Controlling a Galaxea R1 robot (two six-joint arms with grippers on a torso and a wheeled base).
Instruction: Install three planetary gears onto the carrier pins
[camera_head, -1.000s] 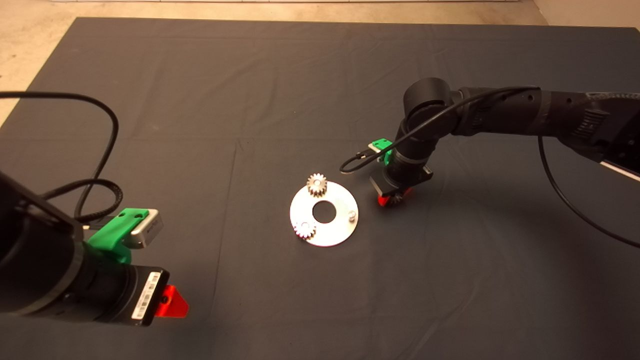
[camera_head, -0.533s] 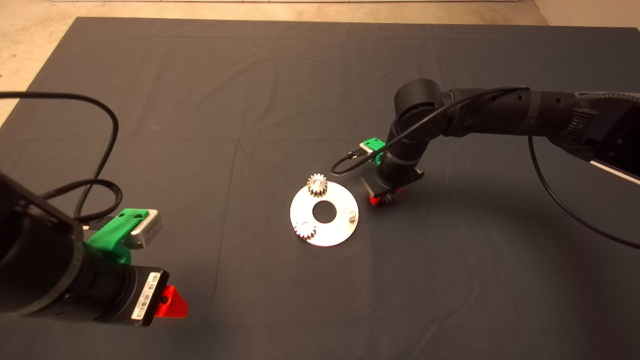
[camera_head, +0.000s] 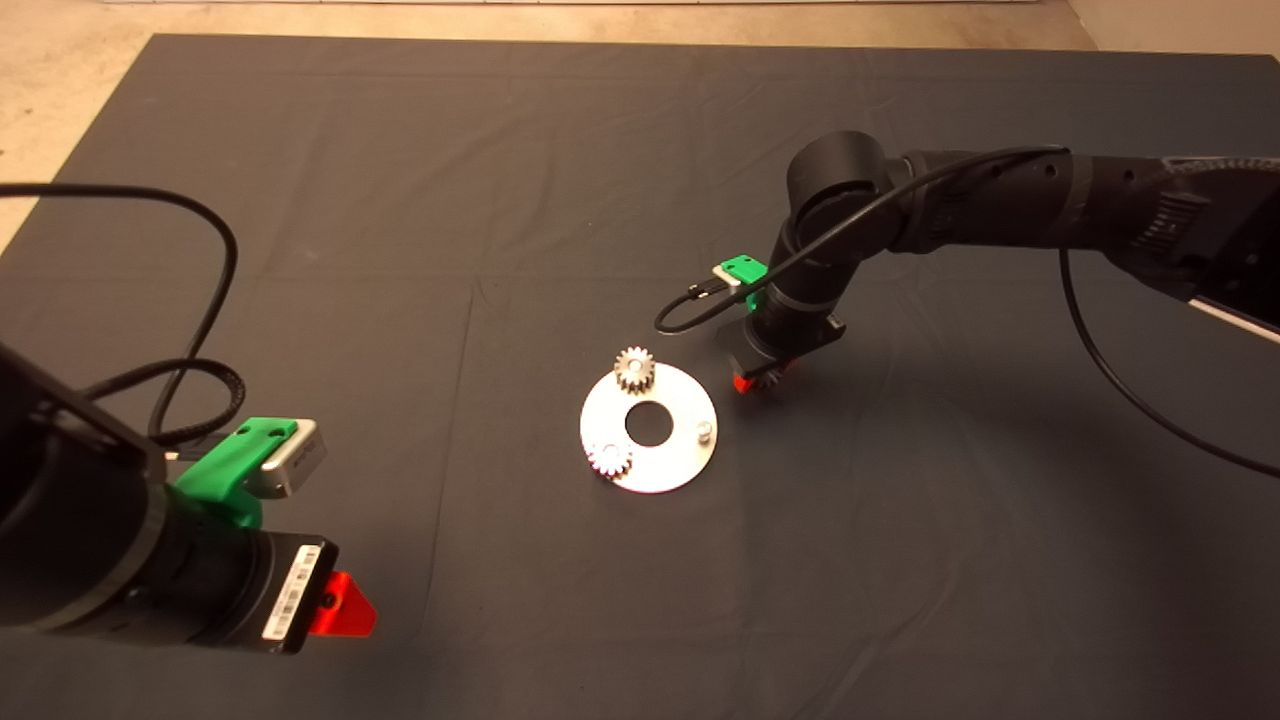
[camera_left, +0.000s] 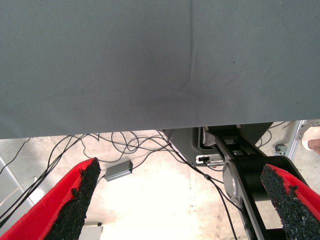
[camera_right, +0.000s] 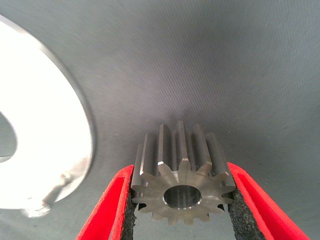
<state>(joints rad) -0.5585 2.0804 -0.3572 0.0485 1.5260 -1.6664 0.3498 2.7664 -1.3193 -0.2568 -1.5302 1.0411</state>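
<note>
A silvery gear (camera_right: 182, 185) is pinched between the black pads of the right gripper (camera_head: 758, 381), which is held above the mat (camera_head: 500, 180) just off the far right rim of the round disc (camera_head: 672, 468). Two further gears are seated on the disc: one (camera_head: 633, 369) at its far edge, another (camera_head: 609, 459) at its near left edge. A bare carrier pin (camera_head: 704, 431) is seen standing at the disc's right side, near the held gear but apart from it. The left gripper (camera_head: 340, 605) is parked at the near left of the mat, its fingers (camera_left: 75, 200) spread wide with nothing between them.
</note>
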